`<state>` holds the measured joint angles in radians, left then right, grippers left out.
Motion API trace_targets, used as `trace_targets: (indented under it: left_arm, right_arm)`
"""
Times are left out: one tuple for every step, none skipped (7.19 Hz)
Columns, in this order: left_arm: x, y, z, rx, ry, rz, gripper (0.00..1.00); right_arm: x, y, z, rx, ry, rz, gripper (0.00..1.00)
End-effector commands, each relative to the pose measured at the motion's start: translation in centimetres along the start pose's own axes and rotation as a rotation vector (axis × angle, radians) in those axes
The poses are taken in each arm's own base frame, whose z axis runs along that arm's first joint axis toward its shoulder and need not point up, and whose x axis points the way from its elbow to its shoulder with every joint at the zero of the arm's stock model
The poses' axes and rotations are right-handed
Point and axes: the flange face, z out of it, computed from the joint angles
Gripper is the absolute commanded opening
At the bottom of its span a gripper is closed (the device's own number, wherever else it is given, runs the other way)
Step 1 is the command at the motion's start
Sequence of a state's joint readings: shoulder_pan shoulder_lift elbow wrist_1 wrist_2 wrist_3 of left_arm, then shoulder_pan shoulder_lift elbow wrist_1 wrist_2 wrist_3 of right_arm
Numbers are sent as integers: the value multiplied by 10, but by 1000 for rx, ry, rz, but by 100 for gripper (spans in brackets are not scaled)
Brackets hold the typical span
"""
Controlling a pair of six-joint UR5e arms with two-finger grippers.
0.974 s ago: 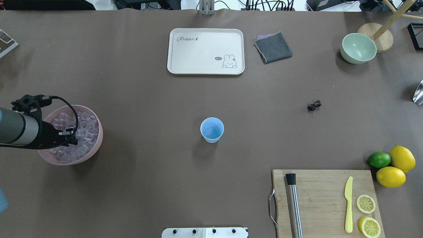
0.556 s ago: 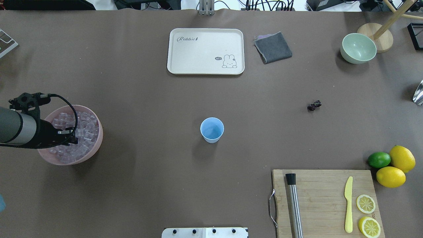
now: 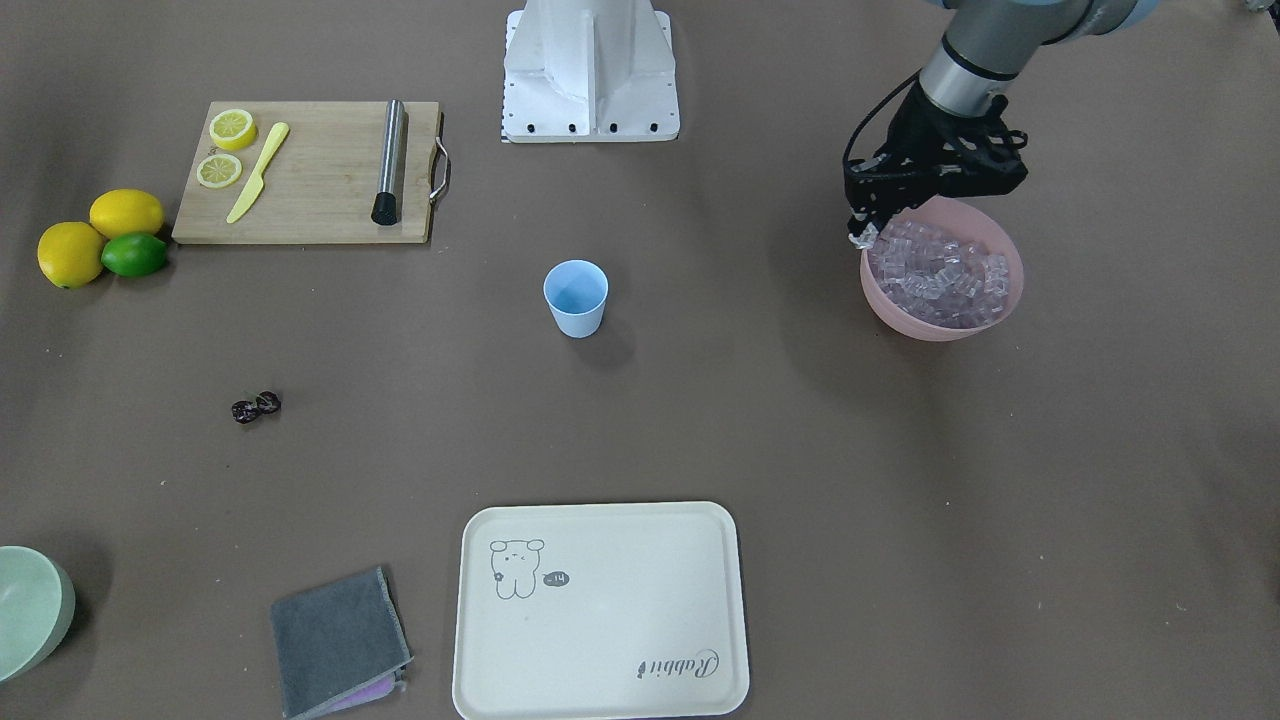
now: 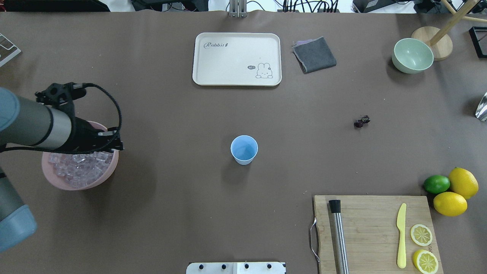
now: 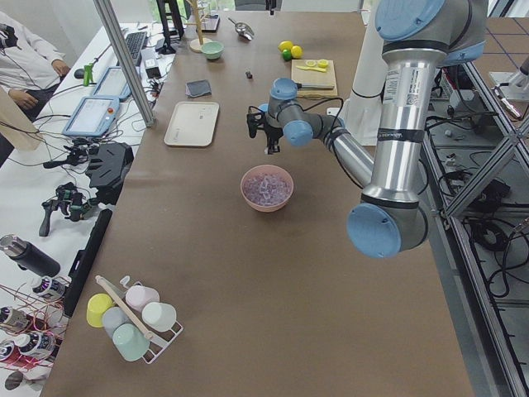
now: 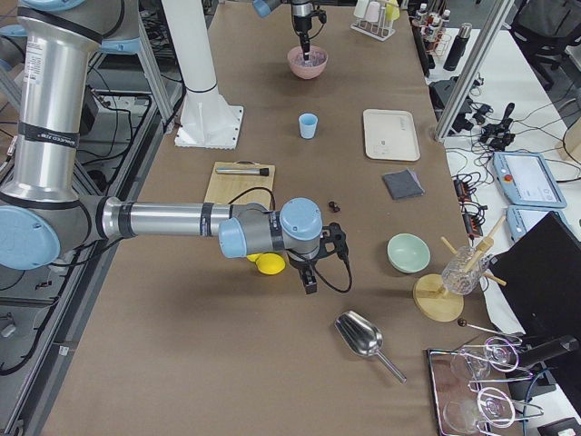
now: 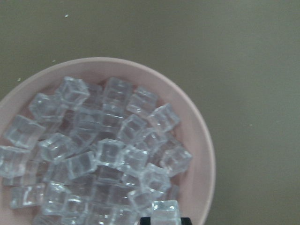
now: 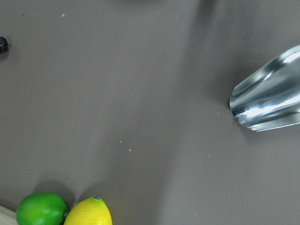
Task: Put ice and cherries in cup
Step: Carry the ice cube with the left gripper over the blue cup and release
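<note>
Where the left arm reaches over the bench (image 4: pixel 171 220), the left pincer (image 3: pixel 862 233) hangs above the cup-side rim of the pink bowl (image 3: pixel 940 325), pinching one ice cube (image 3: pixel 859 239) at its tips. The ice (image 3: pixel 940 275) is heaped in that bowl directly beneath. The cup (image 3: pixel 576 298) stands upright at the bench centre, well apart from the pincer, with its blue inside showing. The cherries (image 3: pixel 255 407) lie on the bench on the far side of the cup from the pink bowl. The right pincer (image 6: pixel 310 285) hangs low over the bench near the cherries; whether it is spread or pressed together cannot be told.

Writing: the cream tray (image 3: pixel 600 640) carries the word "Rabbit" and a drawn rabbit with a speech bubble too small to read.

Other items: a wooden cutting board (image 3: pixel 320 195) carries a steel rod (image 3: pixel 390 160), a yellow knife (image 3: pixel 258 172) and two lemon slices (image 3: pixel 232 128). Just beside the board sit two lemons (image 3: pixel 126 212) and a lime (image 3: pixel 133 254), touching. A folded grey cloth (image 3: pixel 338 640) lies beside the tray. A green bowl (image 3: pixel 30 610) sits at the bench edge. A metal scoop (image 8: pixel 269 93) lies near the right pincer.
</note>
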<state>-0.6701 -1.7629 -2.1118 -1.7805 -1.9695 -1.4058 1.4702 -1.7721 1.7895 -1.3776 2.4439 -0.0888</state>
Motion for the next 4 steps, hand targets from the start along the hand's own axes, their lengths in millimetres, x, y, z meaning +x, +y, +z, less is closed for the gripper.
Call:
trace_targets:
  left_arm:
    - [125, 25, 6, -44, 38, -44, 0]
    - [159, 15, 11, 10, 53, -37, 0]
    - [192, 21, 35, 3, 41, -26, 0]
    - [233, 18, 45, 29, 45, -18, 0]
  right_arm:
    - [-21, -10, 5, -12, -6, -12, 99]
    - [-28, -13, 13, -28, -9, -11, 99]
    - [-35, -21, 16, -32, -14, -17, 99]
    - [-36, -22, 18, -34, -15, -20, 99]
